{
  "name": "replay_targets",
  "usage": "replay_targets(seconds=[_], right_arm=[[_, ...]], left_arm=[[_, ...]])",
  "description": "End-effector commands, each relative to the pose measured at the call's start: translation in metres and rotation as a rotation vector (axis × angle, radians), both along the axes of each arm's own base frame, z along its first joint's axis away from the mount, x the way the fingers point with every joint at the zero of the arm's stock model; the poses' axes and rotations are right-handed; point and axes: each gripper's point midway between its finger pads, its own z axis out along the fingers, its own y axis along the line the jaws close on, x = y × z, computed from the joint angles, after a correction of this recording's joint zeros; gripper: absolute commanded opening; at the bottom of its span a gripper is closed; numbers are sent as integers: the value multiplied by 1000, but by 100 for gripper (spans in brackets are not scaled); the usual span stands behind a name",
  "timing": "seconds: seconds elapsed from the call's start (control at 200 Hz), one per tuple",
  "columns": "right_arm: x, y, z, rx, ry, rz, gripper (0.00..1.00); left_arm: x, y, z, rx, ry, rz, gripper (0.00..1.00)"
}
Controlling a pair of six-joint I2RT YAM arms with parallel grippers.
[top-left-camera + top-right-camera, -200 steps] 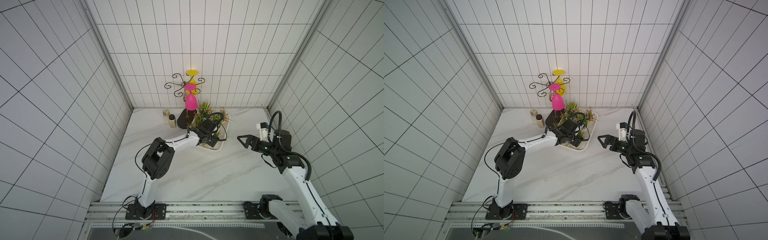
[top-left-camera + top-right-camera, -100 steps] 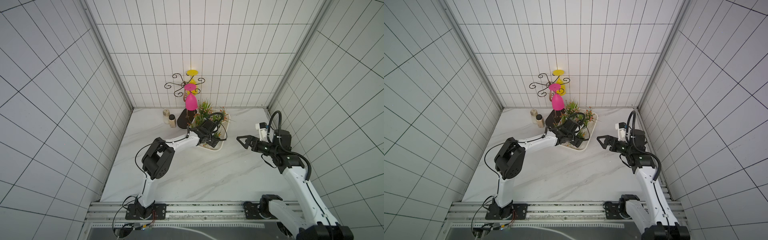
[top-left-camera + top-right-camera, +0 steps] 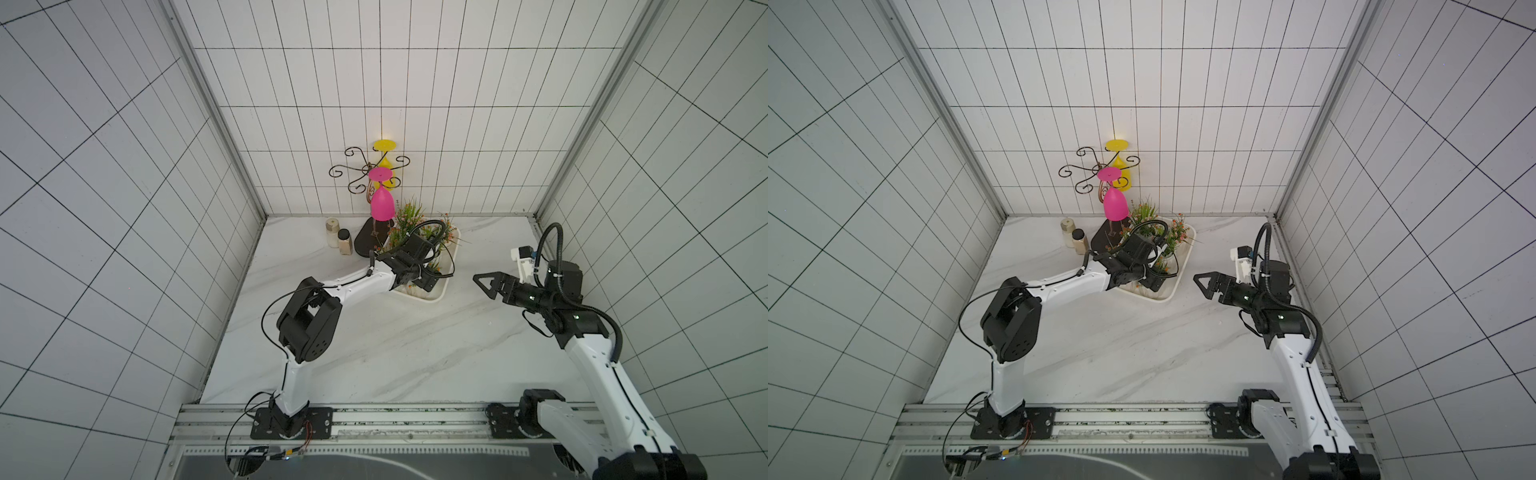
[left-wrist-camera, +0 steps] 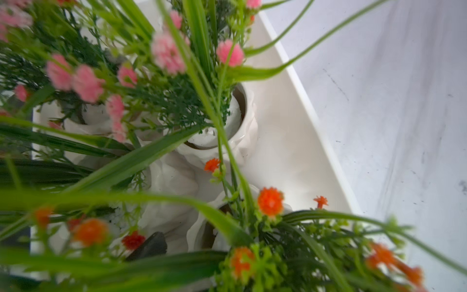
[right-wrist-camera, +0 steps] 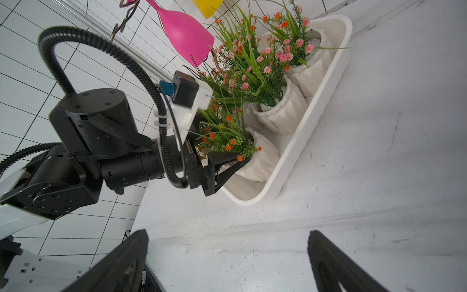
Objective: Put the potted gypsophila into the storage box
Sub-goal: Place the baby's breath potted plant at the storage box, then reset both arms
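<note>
The storage box (image 4: 280, 141) is resting on the pale marbled worktop (image 4: 404, 113), its white rim running aslant. Inside it, a white ribbed pot (image 4: 242, 131) is carrying pink blossoms (image 4: 166, 53). A second pot (image 4: 199, 227), just beside it, is bearing orange blossoms (image 4: 270, 201). Long green blades (image 4: 141, 161) are crossing everything, partly blurred. A dark tip (image 4: 150, 246) is showing between the pots, too indistinct to identify.

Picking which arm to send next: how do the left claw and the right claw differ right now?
The left claw sits low in the storage box, beside the orange-flowered pot; the right claw hangs over the table, apart from the box. Plant foliage hides most of the left claw's fingers; the right claw's fingers show fully, with nothing between them. Both look open.
</note>
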Motion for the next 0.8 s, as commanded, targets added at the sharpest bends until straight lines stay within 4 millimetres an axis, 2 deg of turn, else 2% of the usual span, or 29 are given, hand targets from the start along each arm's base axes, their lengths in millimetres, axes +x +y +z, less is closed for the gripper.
replay_targets(seconds=[0.0,0.165,0.275,0.51,0.67,0.795], right_arm=[[-1,-5,-12,-23,0,-16,99],[9,-17,-14,-104,-17,-70,99],[17,-24,-13,-137,-22,-107,99],[33,-33,5,-178,-101,-148,99],[42,-39,11,-204,-152,-181,98],[52,-52,13,-254,-194,-251,97]], left_arm=[[-12,-1,34,-66,-22,-38,97],[-24,2,61,-94,-33,-75,97],[-33,7,87,-123,-60,-92,97],[-49,22,144,-191,-162,-106,97],[-53,31,165,-198,-216,-100,97],[-42,46,176,-182,-291,-14,97]])
